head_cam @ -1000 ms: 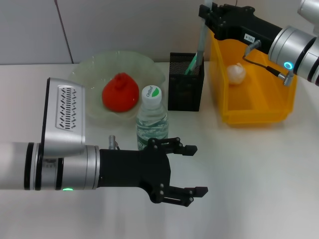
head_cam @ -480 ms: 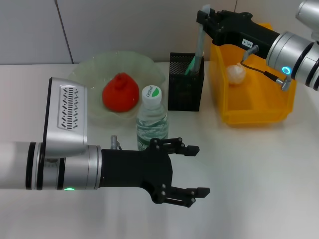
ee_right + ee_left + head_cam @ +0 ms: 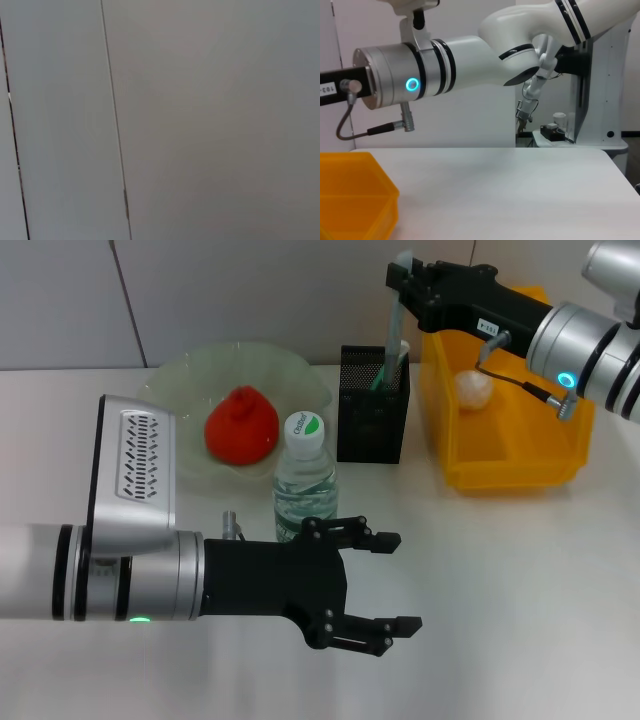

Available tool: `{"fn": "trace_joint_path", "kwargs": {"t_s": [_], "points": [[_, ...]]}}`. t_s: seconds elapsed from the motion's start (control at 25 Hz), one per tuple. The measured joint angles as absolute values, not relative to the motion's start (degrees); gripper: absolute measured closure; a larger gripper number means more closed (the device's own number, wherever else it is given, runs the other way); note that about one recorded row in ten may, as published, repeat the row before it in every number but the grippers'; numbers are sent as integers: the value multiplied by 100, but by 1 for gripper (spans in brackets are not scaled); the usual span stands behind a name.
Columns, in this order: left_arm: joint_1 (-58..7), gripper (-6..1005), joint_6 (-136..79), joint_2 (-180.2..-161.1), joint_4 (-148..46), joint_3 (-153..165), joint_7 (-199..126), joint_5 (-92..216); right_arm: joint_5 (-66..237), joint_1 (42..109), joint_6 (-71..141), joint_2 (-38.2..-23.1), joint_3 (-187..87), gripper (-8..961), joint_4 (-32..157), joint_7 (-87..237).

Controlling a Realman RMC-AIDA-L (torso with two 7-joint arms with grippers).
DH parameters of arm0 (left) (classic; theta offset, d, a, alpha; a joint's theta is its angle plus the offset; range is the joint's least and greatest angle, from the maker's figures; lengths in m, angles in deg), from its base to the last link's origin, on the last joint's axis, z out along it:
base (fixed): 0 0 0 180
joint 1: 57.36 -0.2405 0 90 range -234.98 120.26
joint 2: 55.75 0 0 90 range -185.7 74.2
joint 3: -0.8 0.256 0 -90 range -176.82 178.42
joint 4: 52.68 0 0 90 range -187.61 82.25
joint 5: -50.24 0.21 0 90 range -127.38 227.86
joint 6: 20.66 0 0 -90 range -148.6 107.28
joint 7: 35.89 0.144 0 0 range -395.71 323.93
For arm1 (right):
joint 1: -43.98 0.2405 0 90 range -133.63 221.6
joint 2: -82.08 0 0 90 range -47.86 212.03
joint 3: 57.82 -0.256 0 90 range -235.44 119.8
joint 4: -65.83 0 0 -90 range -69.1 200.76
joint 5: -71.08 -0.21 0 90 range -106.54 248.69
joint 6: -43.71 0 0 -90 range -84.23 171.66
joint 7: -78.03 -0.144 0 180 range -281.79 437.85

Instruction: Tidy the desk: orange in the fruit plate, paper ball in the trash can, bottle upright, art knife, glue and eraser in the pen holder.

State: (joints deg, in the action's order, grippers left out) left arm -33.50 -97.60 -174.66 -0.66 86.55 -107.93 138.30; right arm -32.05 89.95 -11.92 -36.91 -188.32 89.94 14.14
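My right gripper (image 3: pixel 405 278) is at the back right, shut on the upper end of a long grey art knife (image 3: pixel 393 332) whose lower end is inside the black mesh pen holder (image 3: pixel 371 418). Something green (image 3: pixel 383 377) shows inside the holder. The orange (image 3: pixel 241 426) lies in the clear green fruit plate (image 3: pixel 190 375). The bottle (image 3: pixel 304 480) stands upright in front of the plate. The paper ball (image 3: pixel 473 387) lies in the yellow trash bin (image 3: pixel 510 472). My left gripper (image 3: pixel 388 581) is open and empty, low over the table in front of the bottle.
My left arm (image 3: pixel 120 570) stretches across the front left of the table. The left wrist view shows my right arm (image 3: pixel 435 75), a corner of the yellow bin (image 3: pixel 355 200) and bare table. The right wrist view shows only a grey wall (image 3: pixel 200 120).
My right gripper has shifted slightly left with the art knife, bringing it more upright over the pen holder. The left arm has not moved.
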Motion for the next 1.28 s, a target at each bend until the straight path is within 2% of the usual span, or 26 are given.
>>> {"fn": "trace_joint_path", "kwargs": {"t_s": [1.28], "points": [[-3275, 146, -9766, -17466, -65, 8728, -10725, 13804, -3439, 9214, -799, -3683, -18811, 782, 8865, 1748]]}}
